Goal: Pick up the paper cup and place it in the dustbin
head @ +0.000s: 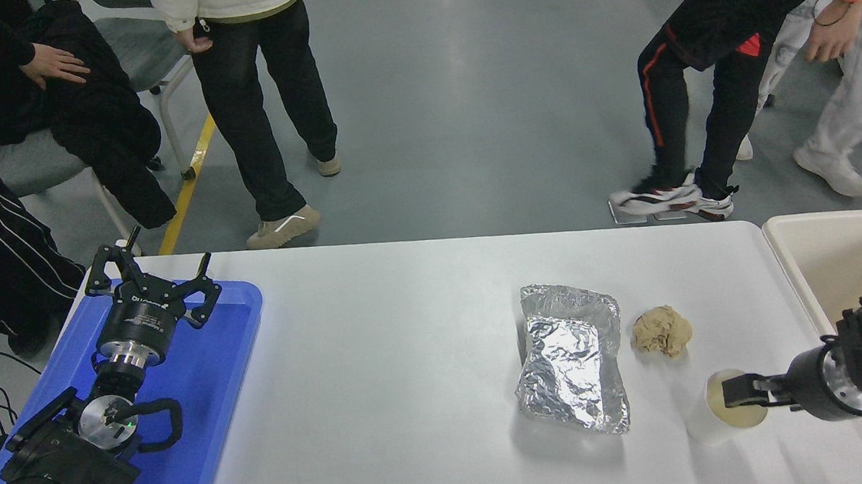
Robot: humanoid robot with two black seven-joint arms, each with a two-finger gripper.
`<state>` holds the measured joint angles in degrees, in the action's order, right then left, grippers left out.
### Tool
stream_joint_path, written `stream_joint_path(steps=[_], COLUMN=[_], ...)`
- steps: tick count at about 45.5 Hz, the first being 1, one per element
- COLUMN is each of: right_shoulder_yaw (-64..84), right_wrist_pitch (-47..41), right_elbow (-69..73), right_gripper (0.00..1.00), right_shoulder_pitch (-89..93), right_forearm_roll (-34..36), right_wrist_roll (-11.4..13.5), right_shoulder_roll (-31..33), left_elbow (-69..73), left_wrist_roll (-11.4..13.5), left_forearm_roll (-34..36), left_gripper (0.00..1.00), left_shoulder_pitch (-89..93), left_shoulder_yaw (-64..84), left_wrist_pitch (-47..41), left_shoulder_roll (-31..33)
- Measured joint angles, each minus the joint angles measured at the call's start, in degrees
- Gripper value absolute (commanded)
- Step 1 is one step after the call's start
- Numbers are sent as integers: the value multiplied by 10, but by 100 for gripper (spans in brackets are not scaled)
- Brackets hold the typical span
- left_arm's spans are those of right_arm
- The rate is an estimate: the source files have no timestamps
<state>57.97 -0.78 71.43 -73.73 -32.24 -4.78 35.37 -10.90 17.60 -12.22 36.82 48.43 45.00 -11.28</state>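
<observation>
head view: cup [722,406] upright on table [409,351], near right, just near of paper ball [662,331], right of foil tray [572,356]. right gripper [737,392] reaches in from right, fingers over cup's open mouth; can't tell how far apart or whether gripping. bin [824,249] at right edge. left gripper [150,283] parked over blue tray [204,383], fingers spread, holding nothing.

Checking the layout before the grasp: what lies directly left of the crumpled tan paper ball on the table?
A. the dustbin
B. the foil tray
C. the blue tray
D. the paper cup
B: the crinkled foil tray lies just left of the tan paper ball; the paper cup stands nearer the camera.
</observation>
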Motion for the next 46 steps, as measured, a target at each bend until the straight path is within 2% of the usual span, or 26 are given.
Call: stream_joint_path(steps=[2, 3, 4, 31, 46], right_shoulder_yaw=[0, 0, 0, 4, 49], right_wrist_pitch=[1, 1, 1, -3, -32], right_elbow=[-3, -5, -6, -10, 77], right_gripper=[19, 2, 0, 0, 0], right_shoulder_pitch=[5, 7, 9, 4, -112], right_forearm_roll=[0, 0, 0, -1, -7], right_wrist_roll=[0, 0, 0, -3, -5], right_shoulder_roll=[-4, -6, -8, -20, 14], left_elbow=[0, 0, 0, 0, -1], left_wrist_roll=[0, 0, 0, 0, -1], left_forearm_roll=[0, 0, 0, 0, 0], left_gripper=[100, 100, 100, 100, 100], left_shoulder_pitch=[0, 0, 0, 0, 1], left_shoulder_yaw=[0, 0, 0, 0, 0], left_wrist_pitch=[0, 0, 0, 0, 0], left_shoulder_roll=[0, 0, 0, 0, 0])
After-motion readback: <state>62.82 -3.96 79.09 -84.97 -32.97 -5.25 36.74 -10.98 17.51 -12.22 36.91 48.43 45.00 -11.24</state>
